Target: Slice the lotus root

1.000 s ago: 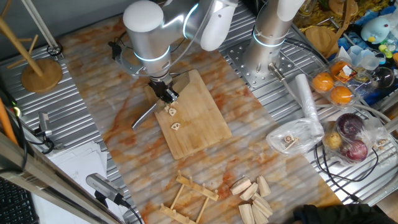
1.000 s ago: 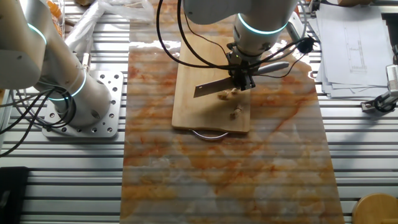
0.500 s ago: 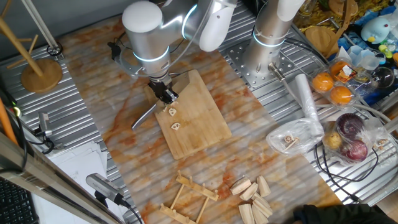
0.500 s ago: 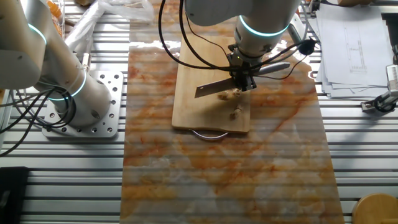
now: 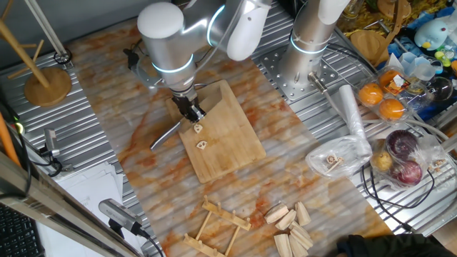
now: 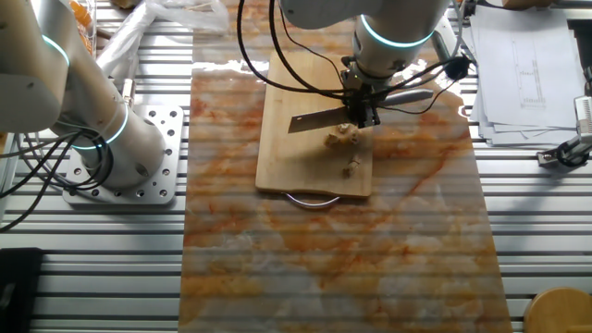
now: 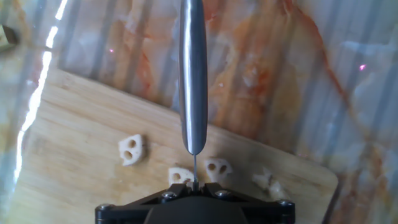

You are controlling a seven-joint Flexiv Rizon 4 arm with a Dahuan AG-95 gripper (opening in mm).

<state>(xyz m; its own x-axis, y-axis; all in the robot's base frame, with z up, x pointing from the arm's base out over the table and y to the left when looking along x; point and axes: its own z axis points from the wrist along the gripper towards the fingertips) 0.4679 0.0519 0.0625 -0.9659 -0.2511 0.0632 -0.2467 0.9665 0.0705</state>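
Over the wooden board the hand is clamped on a knife, its blade raised clear of the wood. Cut pieces of lotus root lie on the board around the blade line in the hand view: one off at 9 o'clock, the others close under the hand. Judged so, slicing is mid-course, between strokes. Next calls for setting the edge over an uncut part and pressing straight down against the board.
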